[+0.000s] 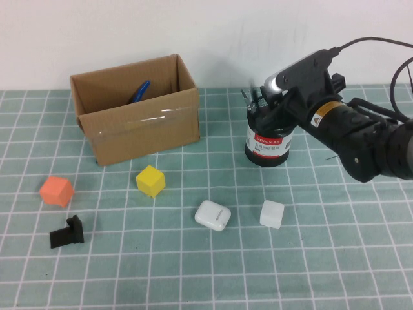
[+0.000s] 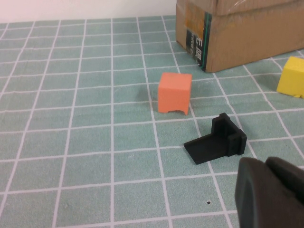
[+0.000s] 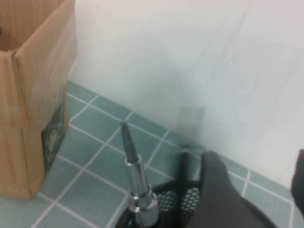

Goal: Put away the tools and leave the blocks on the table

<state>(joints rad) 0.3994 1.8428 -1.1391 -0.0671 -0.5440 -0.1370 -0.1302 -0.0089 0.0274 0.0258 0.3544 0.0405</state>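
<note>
While the right gripper [image 1: 261, 103] hovers over the mesh cup [image 1: 269, 145], fingers released!
Left gripper [image 2: 268, 192] clenched empty, near the black bracket [image 2: 216, 138]; blocks sit on the desk [image 1: 322, 258].

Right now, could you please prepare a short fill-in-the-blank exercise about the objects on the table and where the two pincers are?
1. The blue-handled pliers lie inside the brown cardboard ____.
2. The right pincer hovers over the black mesh ____, where a metal-tipped screwdriver stands.
3. The small cube nearest the black L-shaped bracket is ____.
4. The left pincer, shut, holds ____.

Missing words: box; cup; orange; nothing
</note>
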